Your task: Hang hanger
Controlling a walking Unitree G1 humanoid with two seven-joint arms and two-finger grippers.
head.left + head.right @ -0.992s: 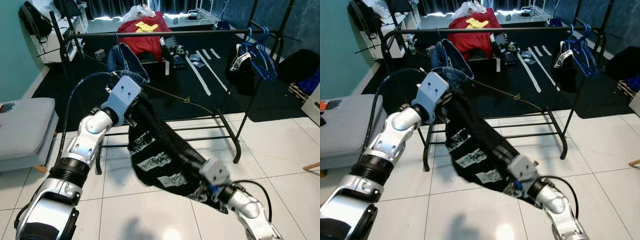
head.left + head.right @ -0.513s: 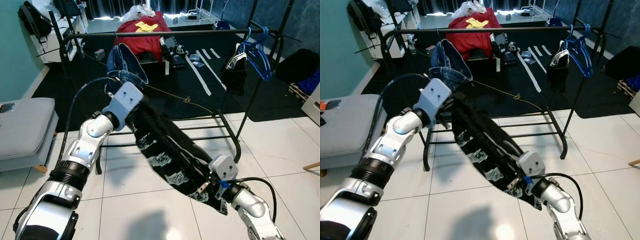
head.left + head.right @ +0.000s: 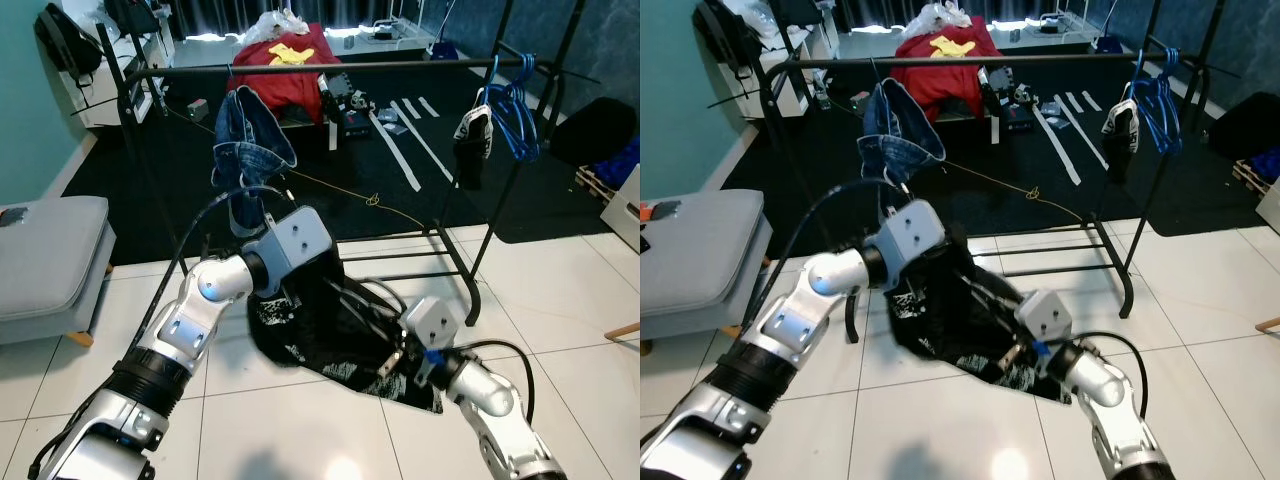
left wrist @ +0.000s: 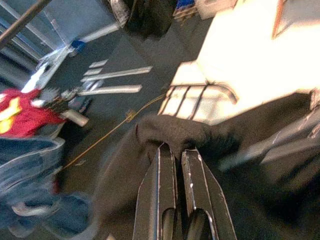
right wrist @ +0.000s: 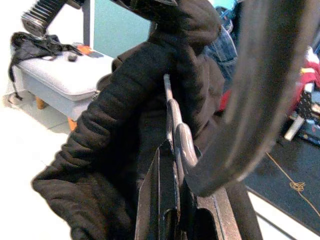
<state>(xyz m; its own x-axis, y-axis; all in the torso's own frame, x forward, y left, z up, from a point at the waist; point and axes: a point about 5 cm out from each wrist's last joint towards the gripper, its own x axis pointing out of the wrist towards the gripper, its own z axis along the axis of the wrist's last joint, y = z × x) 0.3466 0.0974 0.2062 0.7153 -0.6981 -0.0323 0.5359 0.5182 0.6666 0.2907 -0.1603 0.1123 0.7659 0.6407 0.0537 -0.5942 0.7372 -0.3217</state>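
Left gripper point(image 4: 173, 152) pinched shut on black garment point(image 3: 320, 330), right gripper point(image 5: 170, 107) holding a dark hanger that reaches into it. Garment sags low between them; rail point(image 3: 330, 68) sits well above and ahead, left arm nearer.

No text, label, brand or number can be read. The black garment point(image 3: 320, 330) carries a white print, too crumpled and small to tell whether it holds letters. The red cloth point(image 3: 285, 60) at twelve o'clock bears a yellow patch, its shape unreadable.
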